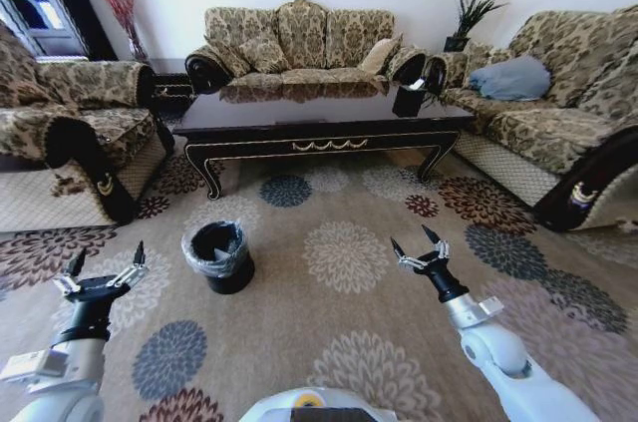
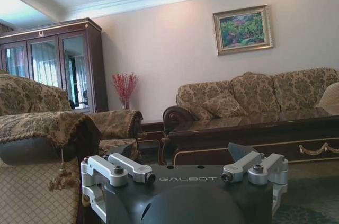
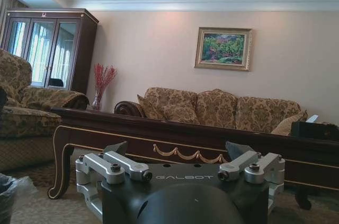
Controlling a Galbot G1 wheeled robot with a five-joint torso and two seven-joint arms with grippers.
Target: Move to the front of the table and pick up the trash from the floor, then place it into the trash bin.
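Observation:
The dark glossy table with gold trim stands ahead across the flowered carpet floor. The black trash bin, lined with a clear bag, sits on the carpet between me and the table, left of centre. My left gripper hovers open low on the left, a little nearer to me than the bin. Open as well, my right gripper hangs over bare carpet to the bin's right. The trash is out of view. The right wrist view looks at the table's apron and catches the bin's bag at its edge.
Patterned sofas ring the table: an armchair on the left, a sofa behind, another on the right with a blue cushion. A black tissue box sits on the table's right end. Open carpet lies before the table.

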